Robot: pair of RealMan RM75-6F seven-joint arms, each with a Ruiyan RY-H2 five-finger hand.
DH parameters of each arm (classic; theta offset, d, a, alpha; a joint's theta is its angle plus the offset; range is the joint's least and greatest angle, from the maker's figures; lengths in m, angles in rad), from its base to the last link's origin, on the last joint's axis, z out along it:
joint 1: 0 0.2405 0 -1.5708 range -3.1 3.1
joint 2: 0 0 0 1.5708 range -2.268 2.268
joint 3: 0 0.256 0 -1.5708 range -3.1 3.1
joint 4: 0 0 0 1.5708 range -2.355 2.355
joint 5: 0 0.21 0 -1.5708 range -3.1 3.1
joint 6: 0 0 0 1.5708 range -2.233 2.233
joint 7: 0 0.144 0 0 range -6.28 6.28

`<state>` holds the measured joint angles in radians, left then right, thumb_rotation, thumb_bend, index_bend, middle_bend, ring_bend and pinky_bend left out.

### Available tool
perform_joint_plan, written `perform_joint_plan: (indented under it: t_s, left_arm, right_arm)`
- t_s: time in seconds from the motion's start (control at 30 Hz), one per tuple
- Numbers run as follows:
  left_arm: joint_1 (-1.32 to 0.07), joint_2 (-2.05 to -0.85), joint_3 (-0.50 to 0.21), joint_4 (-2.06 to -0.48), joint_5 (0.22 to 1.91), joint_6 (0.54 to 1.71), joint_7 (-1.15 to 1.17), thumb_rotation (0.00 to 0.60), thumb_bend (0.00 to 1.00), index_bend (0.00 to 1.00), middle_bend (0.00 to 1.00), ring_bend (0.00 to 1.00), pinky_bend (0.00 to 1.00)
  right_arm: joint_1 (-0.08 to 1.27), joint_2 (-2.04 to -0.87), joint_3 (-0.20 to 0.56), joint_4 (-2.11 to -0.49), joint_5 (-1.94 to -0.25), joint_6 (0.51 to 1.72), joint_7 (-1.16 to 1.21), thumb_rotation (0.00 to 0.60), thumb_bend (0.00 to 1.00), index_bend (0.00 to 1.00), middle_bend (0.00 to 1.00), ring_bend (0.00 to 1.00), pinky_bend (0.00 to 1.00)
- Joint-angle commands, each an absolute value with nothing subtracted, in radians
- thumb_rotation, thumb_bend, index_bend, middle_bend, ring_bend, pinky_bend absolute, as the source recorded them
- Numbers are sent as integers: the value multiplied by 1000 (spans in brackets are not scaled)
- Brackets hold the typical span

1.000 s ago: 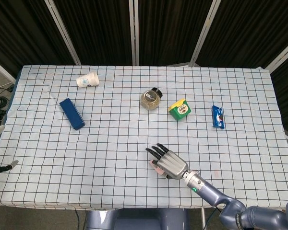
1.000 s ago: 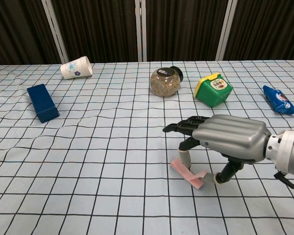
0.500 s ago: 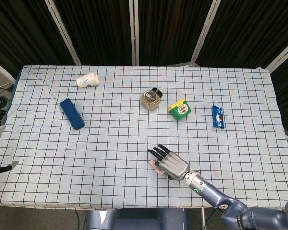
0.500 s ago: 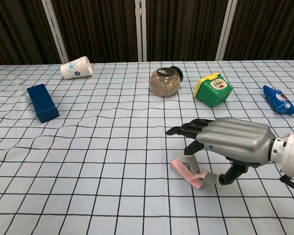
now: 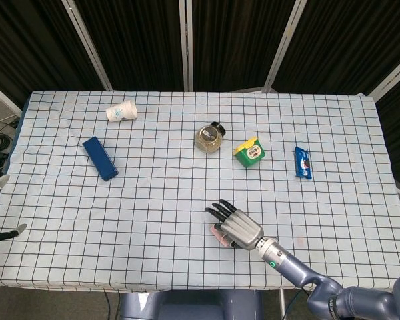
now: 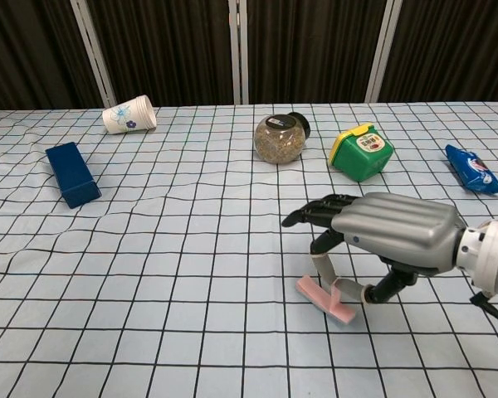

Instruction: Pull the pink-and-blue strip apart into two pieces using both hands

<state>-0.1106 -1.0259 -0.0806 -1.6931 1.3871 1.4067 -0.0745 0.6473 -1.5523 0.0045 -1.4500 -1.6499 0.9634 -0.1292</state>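
**Right hand on the pink strip, near table edge**

Right hand (image 6: 390, 235) sits palm-down over the checked tablecloth (image 6: 191, 249), silver back upward, forearm entering from the lower right. Dark fingers (image 6: 311, 213) extend forward and leftward, slightly spread, tips off the cloth. One finger angles down to the pink-and-blue strip (image 6: 325, 299); the thumb comes in low from the right to the strip's near end. Strip appears pinched between the two, one end lifted just clear of the cloth; only pink shows in chest view. Head view shows the same hand (image 5: 237, 227) with a sliver of the strip (image 5: 218, 235) poking out at its left edge, in the near-centre part of the table.

Left hand: black fingers with pale grey tips (image 5: 1, 230) at the far left frame edge, off the table; it is spread open.

Further out: glass jar (image 6: 280, 138) on its side, green-and-yellow tub (image 6: 361, 152) just right of it, blue snack packet (image 6: 472, 168) far right. Navy box (image 6: 71, 173) at left; tipped paper cup (image 6: 129, 114) behind it.
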Motion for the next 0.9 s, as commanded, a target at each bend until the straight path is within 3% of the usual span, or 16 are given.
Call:
perform_joint_plan:
  t_s: [0.03, 0.3, 0.43, 0.6, 0.77, 0.9]
  left_arm:
    - [-112, -1026, -81, -1692, 1386, 1404, -76, 600, 0, 0, 0, 0, 0]
    - [-146, -1032, -80, -1665, 1412, 1352, -132, 600, 0, 0, 0, 0, 0]
    - [-231, -1062, -85, -1635, 1470, 1250, -215, 600, 0, 0, 0, 0, 0]
    - [-288, -1107, -96, -1602, 1540, 1238, -277, 600, 0, 0, 0, 0, 0]
    - [-394, -1203, -111, -1555, 1598, 1166, -457, 600, 0, 15, 0, 0, 0]
    - [-457, -1266, -126, -1518, 1604, 1129, -551, 600, 0, 90, 0, 0, 0]
  right_arm:
    - [650, -1552, 22, -1458, -1640, 977, -107, 600, 466, 698, 80, 0, 0]
    - [677, -1505, 96, -1543, -1597, 994, -72, 600, 453, 707, 71, 0, 0]
    - [727, -1452, 153, -1605, -1591, 970, -58, 600, 439, 709, 55, 0, 0]
    - [749, -1428, 191, -1657, -1538, 949, -65, 600, 438, 709, 55, 0, 0]
    - [774, -1425, 262, -1745, -1378, 918, -134, 600, 438, 709, 52, 0, 0]
    - [803, -1426, 310, -1811, -1218, 906, -234, 600, 436, 709, 49, 0, 0]
